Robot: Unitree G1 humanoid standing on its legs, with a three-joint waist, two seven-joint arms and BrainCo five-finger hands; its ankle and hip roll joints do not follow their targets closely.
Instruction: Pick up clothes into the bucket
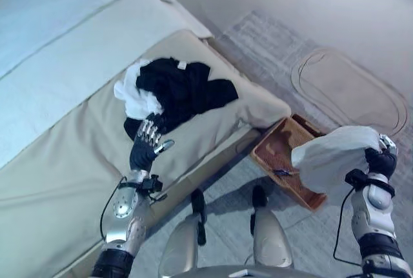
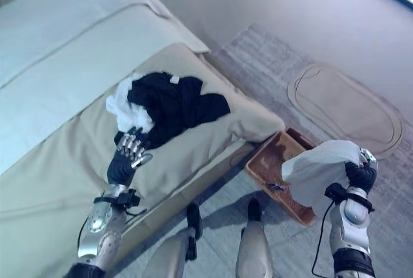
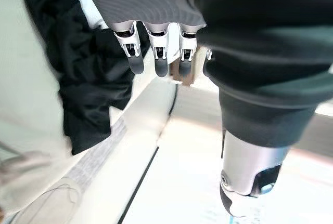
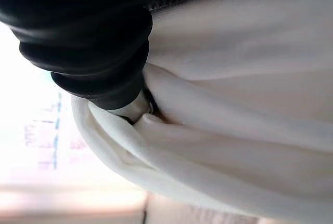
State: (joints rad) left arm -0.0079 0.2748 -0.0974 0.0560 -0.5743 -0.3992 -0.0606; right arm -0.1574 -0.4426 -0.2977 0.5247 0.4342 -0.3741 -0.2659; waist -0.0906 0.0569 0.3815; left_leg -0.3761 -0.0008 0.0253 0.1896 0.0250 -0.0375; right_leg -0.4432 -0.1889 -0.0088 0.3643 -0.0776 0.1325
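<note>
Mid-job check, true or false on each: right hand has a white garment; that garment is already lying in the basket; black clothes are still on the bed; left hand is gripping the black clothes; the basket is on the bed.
1. The right hand holds a white garment. True.
2. That garment lies in the basket. False: it hangs from the hand above it.
3. Black clothes lie on the bed. True.
4. The left hand grips the black clothes. False: its fingers are straight, at the pile's edge.
5. The basket is on the bed. False: on the floor beside it.
</note>
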